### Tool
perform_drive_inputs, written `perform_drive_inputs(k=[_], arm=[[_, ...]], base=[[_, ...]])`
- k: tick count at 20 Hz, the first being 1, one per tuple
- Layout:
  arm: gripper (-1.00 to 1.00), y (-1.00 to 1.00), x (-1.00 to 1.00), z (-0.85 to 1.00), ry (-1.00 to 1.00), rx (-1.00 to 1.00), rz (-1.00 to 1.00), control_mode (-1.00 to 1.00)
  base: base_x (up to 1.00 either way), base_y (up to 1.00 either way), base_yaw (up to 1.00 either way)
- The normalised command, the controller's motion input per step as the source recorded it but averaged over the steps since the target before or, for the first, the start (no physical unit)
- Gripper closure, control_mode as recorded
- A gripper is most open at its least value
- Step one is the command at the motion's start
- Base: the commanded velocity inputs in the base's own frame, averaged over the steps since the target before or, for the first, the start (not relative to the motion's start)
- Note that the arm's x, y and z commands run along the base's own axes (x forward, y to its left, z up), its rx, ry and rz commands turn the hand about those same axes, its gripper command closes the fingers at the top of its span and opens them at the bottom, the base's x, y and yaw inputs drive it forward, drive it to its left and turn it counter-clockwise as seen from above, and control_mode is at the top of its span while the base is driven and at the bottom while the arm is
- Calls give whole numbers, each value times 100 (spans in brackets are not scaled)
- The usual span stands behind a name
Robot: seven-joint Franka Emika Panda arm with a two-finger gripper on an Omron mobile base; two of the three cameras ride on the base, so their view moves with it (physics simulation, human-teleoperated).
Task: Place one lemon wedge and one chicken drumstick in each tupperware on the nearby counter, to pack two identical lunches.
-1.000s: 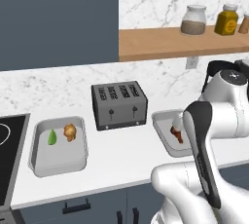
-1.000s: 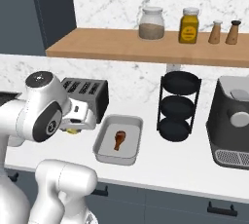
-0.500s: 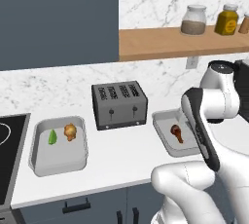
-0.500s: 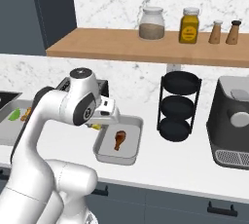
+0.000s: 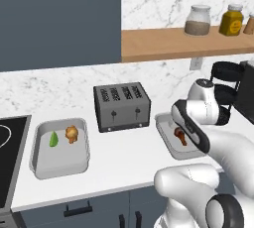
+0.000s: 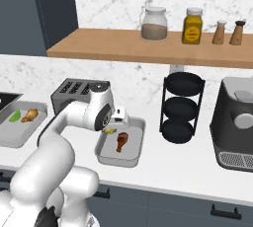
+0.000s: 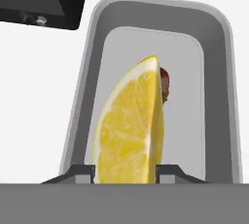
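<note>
The fingers [image 7: 124, 172] were clamped on the yellow lemon wedge [image 7: 130, 128], which stood point-up in the lower middle of the hand view, its pale pulp face turned left and its thin rind edge left too. It hung above the right tupperware [image 7: 217, 86], inside the line of that tray's wide rim, with bare grey floor on both sides of it. Behind the wedge's right edge a sliver of the dark reddish-brown drumstick [image 7: 165, 84] showed on the tray floor.

In the right base view that drumstick [image 6: 121, 140] lay near the tray's middle, and the tray [image 6: 117, 159] had open floor toward its lower edge and right wall. The wedge [image 6: 109, 131] showed as a yellow speck at the tray's upper left, under the hand. The toaster [image 6: 70, 92] stood just left of this tray on the white bench [image 6: 188, 164], and a black tiered rack [image 6: 180, 108] stood to its right, apart from it.

At the left of the left base view, the other tupperware [image 5: 60, 167] held the green wedge [image 5: 53, 139] and the golden drumstick [image 5: 72, 133] side by side in its upper half, its lower half bare.
</note>
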Motion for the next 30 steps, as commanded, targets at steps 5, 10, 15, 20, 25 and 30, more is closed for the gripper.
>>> perform_drive_inputs(k=[5, 10, 15, 20, 25, 30], arm=[[100, -18, 68, -39, 2, 1, 0, -100], [100, -1, 20, -55, 0, 2, 0, -100], [100, 0, 0, -54, 2, 7, 0, -100], [100, 10, 3, -30, 1, 1, -1, -100], [100, 10, 4, -24, 6, 0, 0, -100], [100, 23, -11, -14, 3, 0, -5, -100]], base=[[0, 0, 0], [0, 0, 0], [0, 0, 0], [0, 0, 0], [0, 0, 0], [0, 0, 0]])
